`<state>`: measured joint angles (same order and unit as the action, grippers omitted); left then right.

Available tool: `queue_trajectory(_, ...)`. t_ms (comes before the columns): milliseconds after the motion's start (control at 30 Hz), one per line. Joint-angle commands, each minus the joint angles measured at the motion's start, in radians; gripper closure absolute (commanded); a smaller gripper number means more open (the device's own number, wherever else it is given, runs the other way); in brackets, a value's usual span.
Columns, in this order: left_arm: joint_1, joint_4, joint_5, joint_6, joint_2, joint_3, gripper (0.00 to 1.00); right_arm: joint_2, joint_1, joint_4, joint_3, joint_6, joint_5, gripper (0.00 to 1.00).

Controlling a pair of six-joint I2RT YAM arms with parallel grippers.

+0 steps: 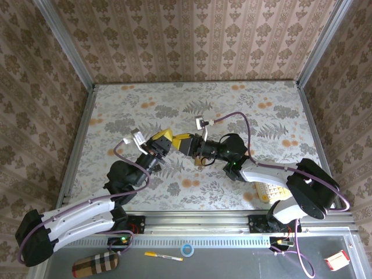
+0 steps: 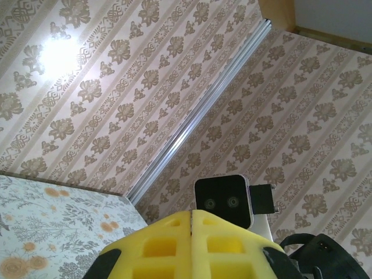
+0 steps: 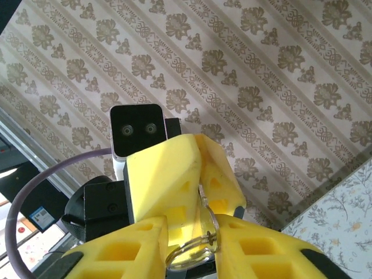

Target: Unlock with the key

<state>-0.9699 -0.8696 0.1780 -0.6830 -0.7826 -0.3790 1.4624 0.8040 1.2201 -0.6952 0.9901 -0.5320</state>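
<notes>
Over the middle of the table my left gripper (image 1: 164, 141) and right gripper (image 1: 185, 144) meet tip to tip. The left gripper (image 2: 190, 212) is shut, its yellow fingers pressed flat together. In the right wrist view the left gripper (image 3: 197, 139) points at the camera, and a thin metal strip of the key (image 3: 203, 197) sticks out of its seam. The key's head is hidden. A silver key ring (image 3: 189, 256) hangs from that strip and fills the gap of the right gripper (image 3: 195, 224), touching both fingers.
A pale yellow gridded object (image 1: 270, 190) lies on the flowered table (image 1: 145, 104) beside the right arm. On the grey shelf below the bases are a plaid case (image 1: 96, 264), a pen (image 1: 163, 256), a tape roll (image 1: 186, 250) and a small red box (image 1: 337, 260). Papered walls enclose three sides.
</notes>
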Motion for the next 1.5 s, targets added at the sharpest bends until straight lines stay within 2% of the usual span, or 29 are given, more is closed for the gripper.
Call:
queue_trajectory(0, -0.017, -0.05, 0.005, 0.022, -0.011, 0.009, 1.0, -0.017, 0.008, -0.01, -0.048, -0.021, -0.01, 0.83)
queue_trajectory(133, -0.03, -0.068, 0.005, 0.017, -0.026, 0.021, 1.0, -0.033, 0.002, -0.069, -0.065, -0.042, -0.019, 1.0)
queue_trajectory(267, -0.032, 0.003, 0.029, -0.037, 0.023, 0.06, 1.0, -0.122, -0.008, -0.301, -0.087, -0.151, -0.047, 1.0)
queue_trajectory(300, -0.031, 0.063, 0.036, -0.048, 0.054, 0.063, 0.96, -0.141, -0.008, -0.358, -0.091, -0.176, -0.053, 1.0)
queue_trajectory(333, -0.031, 0.143, 0.047, -0.054, 0.101, 0.059, 0.83, -0.168, -0.011, -0.466, -0.104, -0.23, -0.068, 1.0)
queue_trajectory(367, -0.028, 0.228, 0.064, -0.061, 0.153, 0.054, 0.61, -0.19, -0.012, -0.569, -0.118, -0.269, -0.079, 1.0)
queue_trajectory(400, -0.024, 0.31, 0.077, -0.072, 0.196, 0.047, 0.46, -0.204, -0.012, -0.639, -0.128, -0.302, -0.087, 1.0)
queue_trajectory(467, -0.007, 0.462, 0.09, -0.097, 0.296, 0.035, 0.28, -0.235, -0.014, -0.842, -0.165, -0.398, -0.113, 1.0)
queue_trajectory(500, 0.01, 0.558, 0.083, -0.114, 0.348, 0.018, 0.24, -0.247, -0.013, -0.941, -0.187, -0.45, -0.119, 1.0)
queue_trajectory(633, 0.102, 0.814, -0.027, -0.241, 0.425, -0.053, 0.23, -0.261, -0.014, -1.215, -0.258, -0.605, -0.119, 1.0)
queue_trajectory(733, 0.174, 0.809, -0.18, -0.405, 0.361, -0.057, 0.24, -0.248, -0.007, -1.338, -0.301, -0.694, -0.099, 1.0)
queue_trajectory(800, 0.187, 0.73, -0.255, -0.456, 0.301, -0.052, 0.27, -0.229, 0.0, -1.413, -0.329, -0.748, -0.083, 1.0)
queue_trajectory(867, 0.179, 0.711, -0.3, -0.441, 0.251, -0.076, 0.32, -0.212, 0.001, -1.461, -0.352, -0.776, -0.069, 1.0)
queue_trajectory(967, 0.158, 0.775, -0.311, -0.384, 0.205, -0.118, 0.39, -0.208, 0.003, -1.477, -0.358, -0.791, -0.071, 1.0)
queue_trajectory(1100, 0.149, 0.717, -0.372, -0.36, 0.163, -0.102, 0.45, -0.198, 0.002, -1.51, -0.369, -0.809, -0.079, 1.0)
queue_trajectory(1467, 0.116, 0.585, -0.399, -0.342, 0.22, 0.007, 0.48, -0.169, -0.009, -1.51, -0.387, -0.8, -0.125, 1.0)
